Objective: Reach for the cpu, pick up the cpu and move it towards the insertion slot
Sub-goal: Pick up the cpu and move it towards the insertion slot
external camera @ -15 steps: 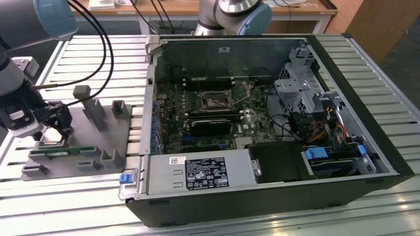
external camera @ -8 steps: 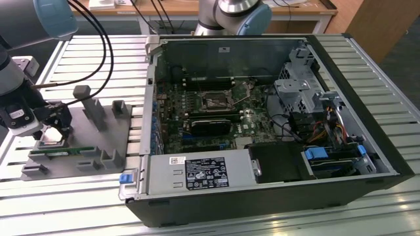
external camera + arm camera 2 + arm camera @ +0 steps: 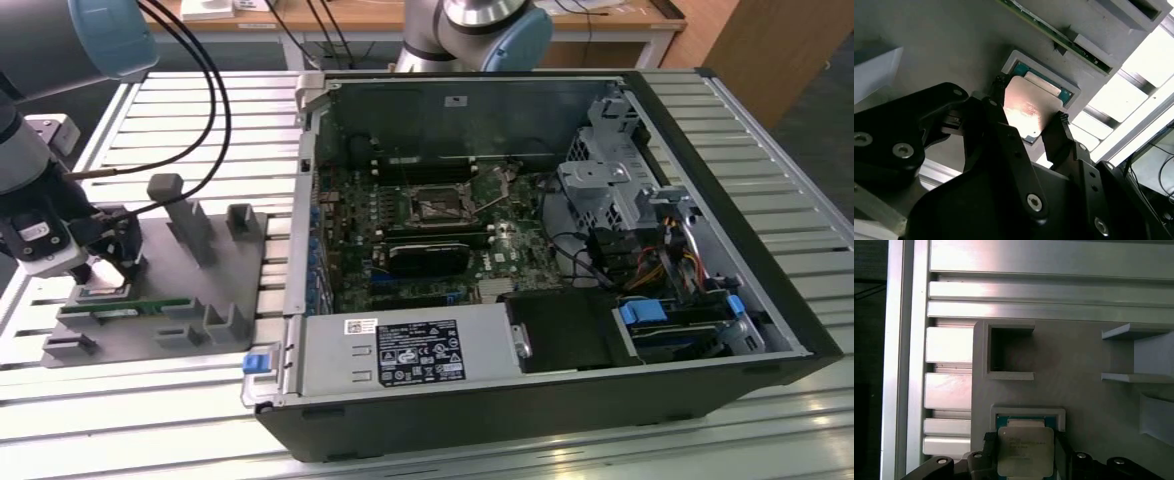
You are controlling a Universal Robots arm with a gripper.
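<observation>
Gripper: in the exterior view the gripper (image 3: 107, 275) hangs over the grey holder plate (image 3: 227, 278), at the plate's end on the exterior view's left.
Jaws: narrowed to the chip's width, the black fingertips (image 3: 1058, 122) pressed against two opposite edges of the cpu (image 3: 1026, 112); it is clamped on the chip.
Cpu: silver top up, level between the fingers in both wrist views (image 3: 1024, 455), inside the plate's square pocket (image 3: 1026, 411). I cannot tell whether it has cleared the pocket floor.
Pocket: raised pale rim on the holder plate, a teal-green band showing inside it beyond the chip.
Memory stick: the green memory stick (image 3: 127, 308) lies on the holder plate just beside the gripper.
Insertion slot: the insertion slot (image 3: 434, 207) sits on the motherboard inside the open computer case (image 3: 534, 415), well apart from the holder plate, toward the exterior view's right.
</observation>
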